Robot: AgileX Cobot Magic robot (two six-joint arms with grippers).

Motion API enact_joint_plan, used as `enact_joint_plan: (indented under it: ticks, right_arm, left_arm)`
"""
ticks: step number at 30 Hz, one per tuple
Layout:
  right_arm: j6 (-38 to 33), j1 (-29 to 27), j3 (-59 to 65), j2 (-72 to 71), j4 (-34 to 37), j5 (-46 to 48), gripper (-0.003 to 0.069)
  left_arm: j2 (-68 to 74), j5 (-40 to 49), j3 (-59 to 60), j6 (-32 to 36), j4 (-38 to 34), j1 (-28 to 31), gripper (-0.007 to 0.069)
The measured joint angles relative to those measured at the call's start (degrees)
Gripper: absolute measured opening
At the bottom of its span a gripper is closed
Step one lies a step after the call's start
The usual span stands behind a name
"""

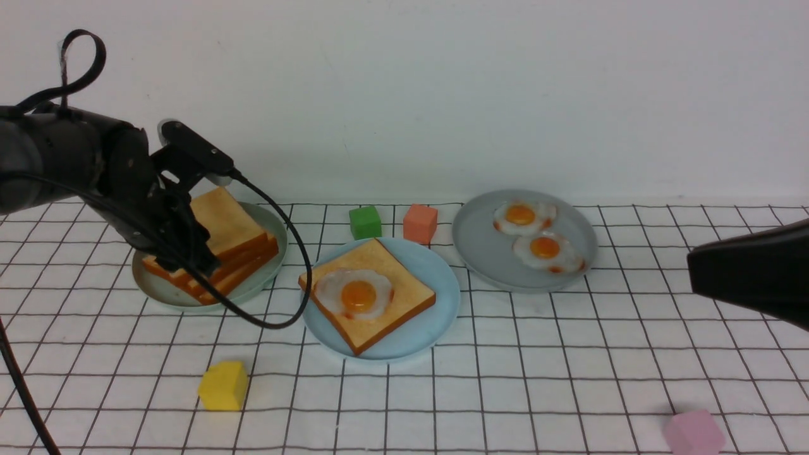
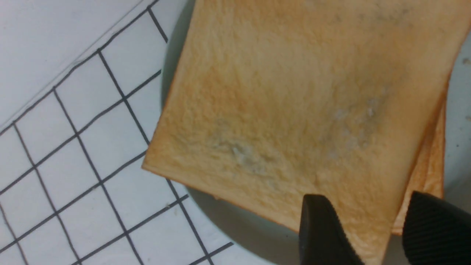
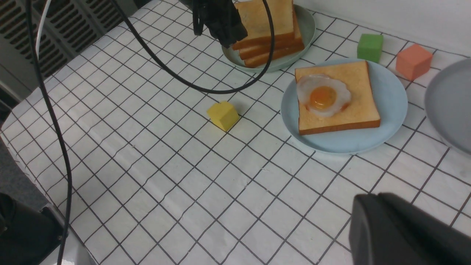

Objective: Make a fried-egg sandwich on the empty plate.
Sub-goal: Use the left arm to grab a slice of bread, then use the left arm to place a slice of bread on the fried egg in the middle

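Observation:
The light blue plate [image 1: 442,316] [image 3: 390,121] sits mid-table. It holds one toast slice [image 1: 398,281] [image 3: 353,110] with a fried egg [image 1: 357,294] [image 3: 323,96] on top and no second slice. A pile of plain toast [image 1: 234,240] [image 3: 265,22] lies on the grey-green plate [image 1: 170,294] [image 2: 235,217]. My left gripper [image 1: 186,256] [image 2: 371,221] is down at the pile's near corner, open, with a corner of the top slice [image 2: 294,92] between its fingers. My right gripper [image 1: 692,268] [image 3: 358,206] is shut and empty, held above the table at the right.
A grey plate [image 1: 486,253] [image 3: 449,103] with two fried eggs [image 1: 520,215] stands at the back right. Green [image 1: 365,222] and orange [image 1: 420,223] cubes sit behind the blue plate. A yellow cube [image 1: 223,385] and a pink one [image 1: 693,433] lie near the front. The left arm's cable [image 1: 278,316] loops beside the blue plate.

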Motion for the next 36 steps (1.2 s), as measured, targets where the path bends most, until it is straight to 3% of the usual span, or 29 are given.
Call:
enact_joint_plan:
  ticks: [14,18,23,26,31,36]
  right_arm:
    - [0.0,0.0,0.0,0.0,0.0,0.0,0.0043]
    - [0.0,0.0,0.0,0.0,0.0,0.0,0.0043]
    - [0.0,0.0,0.0,0.0,0.0,0.0,0.0046]
    - [0.0,0.0,0.0,0.0,0.0,0.0,0.0048]
    - [-0.7,0.0,-0.1,-0.2,-2.5,0.0,0.005]
    - [-0.9,0.0,-0.1,-1.0,-5.0,0.2,0.0053]
  left_arm:
    - [3.1,-3.3,-0.1,0.0,0.2,0.0,0.0304]
    - [3.4,-3.2,-0.2,0.0,0.1,0.0,0.0222]
    - [3.3,-3.0,-0.2,0.0,-0.5,0.0,0.0022]
    - [2.7,-2.5,-0.2,0.0,-0.5,-0.4,0.0006]
    - [-1.9,-0.5,-0.1,-0.2,-0.5,-3.3,0.0006]
    - [-7.7,0.0,-0.2,-3.3,-2.2,-11.7,0.0006]
